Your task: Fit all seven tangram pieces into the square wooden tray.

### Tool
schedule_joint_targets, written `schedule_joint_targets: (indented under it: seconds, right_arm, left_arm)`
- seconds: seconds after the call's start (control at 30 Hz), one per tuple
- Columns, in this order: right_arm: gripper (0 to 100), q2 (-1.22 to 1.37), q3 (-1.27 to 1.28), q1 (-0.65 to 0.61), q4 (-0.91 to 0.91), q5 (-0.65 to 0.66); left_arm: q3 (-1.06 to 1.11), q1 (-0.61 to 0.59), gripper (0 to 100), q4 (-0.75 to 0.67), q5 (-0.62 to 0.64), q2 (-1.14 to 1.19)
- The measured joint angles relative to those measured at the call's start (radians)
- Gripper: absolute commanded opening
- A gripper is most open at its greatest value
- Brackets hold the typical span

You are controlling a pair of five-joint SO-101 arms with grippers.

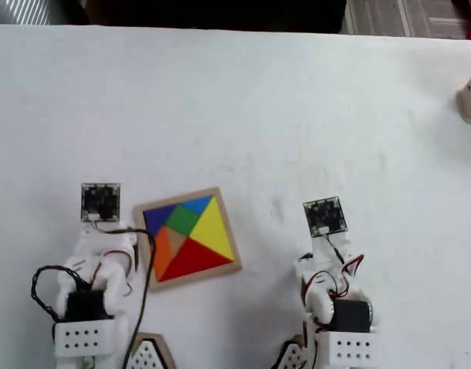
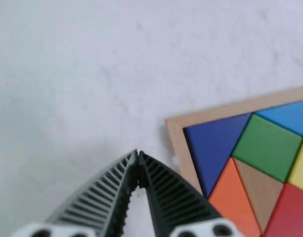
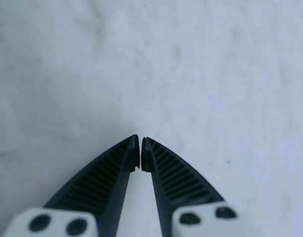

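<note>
Item: square wooden tray (image 1: 231, 231), lying flat on the white desk (image 1: 296, 115), turned at an angle, between the two arms and nearer the left one. Contents: yellow triangle (image 1: 212, 227) and red triangle (image 1: 193, 260), both large; green square (image 2: 267, 145); dark blue triangle (image 2: 213, 145); light blue piece (image 2: 289, 114); orange parallelogram (image 2: 233, 195); tan triangle (image 2: 262, 190), which is wood-coloured and may be an unpainted seventh piece or a bare patch of tray floor, as the views do not settle it. Pieces sit edge to edge inside the rim with a thin gap visible between the dark blue triangle and the rim. Left hand (image 2: 138, 158): fingers pressed together, holding nothing, tips over bare desk just beside the tray's corner. Right hand (image 3: 140, 143): fingers likewise together, empty, over bare desk well apart from the tray. Handling, by judgement: pieces look thin, rigid, light and smooth-faced, so likely to slide if nudged; seated flush, they offer no side to pinch, and any correction would be a push on a face or an exposed edge. The tray itself appears stiff and light; its raised rim is the place to take hold. Status, by judgement: task looks complete or one piece short.
</note>
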Motion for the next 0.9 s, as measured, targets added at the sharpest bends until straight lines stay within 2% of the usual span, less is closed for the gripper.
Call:
schedule_joint_targets:
  seconds: [0.13,0.37,0.9]
  right_arm:
    - [1.8,-0.008,0.002,0.0,0.015,0.003]
    - [1.8,-0.008,0.018,0.0,0.015,0.005]
    - [1.8,-0.008,0.018,0.002,0.015,0.005]
  left_arm:
    - [-0.002,0.029,2,0.199,0.0,-0.12]
    - [-0.006,0.029,2,0.371,0.0,-0.183]
    - [-0.006,0.029,2,0.387,0.002,-0.183]
